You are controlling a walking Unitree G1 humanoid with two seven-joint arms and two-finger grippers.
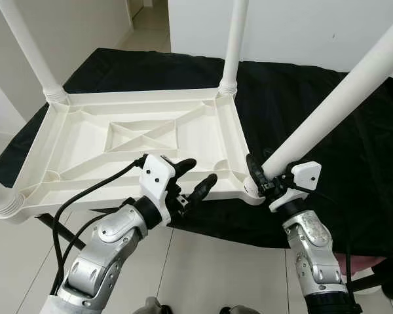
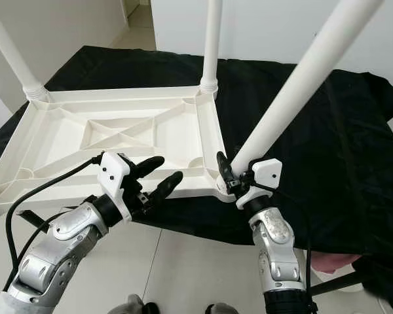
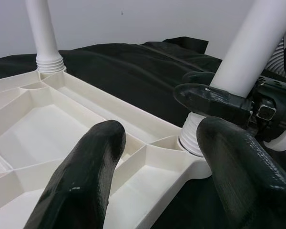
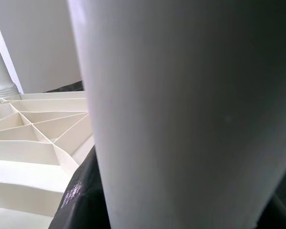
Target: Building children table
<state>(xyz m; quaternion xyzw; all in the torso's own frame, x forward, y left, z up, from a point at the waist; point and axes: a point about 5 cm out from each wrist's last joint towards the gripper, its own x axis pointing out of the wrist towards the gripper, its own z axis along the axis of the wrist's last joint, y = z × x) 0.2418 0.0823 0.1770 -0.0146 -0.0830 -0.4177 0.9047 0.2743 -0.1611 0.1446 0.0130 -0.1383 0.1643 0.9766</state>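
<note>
Head camera first: nearest us, the left gripper [image 1: 191, 178] hovers at the near edge of the upturned white tabletop [image 1: 85, 140], fingers spread wide and empty. The tabletop lies underside up on a black cloth [image 1: 301, 85]. At its near right corner the right gripper [image 1: 261, 175] is clamped around the base of a white leg [image 1: 334, 104], which leans off to the right. Two far legs [image 1: 234, 39] stand in their corner sockets.

Left wrist camera: two black fingertips [image 3: 86, 176] parted over the ribbed underside, the tilted leg's threaded end sitting at the corner socket [image 3: 193, 143].

Right wrist camera: the leg [image 4: 181, 109] looms right against the lens, with ribs beyond.
</note>
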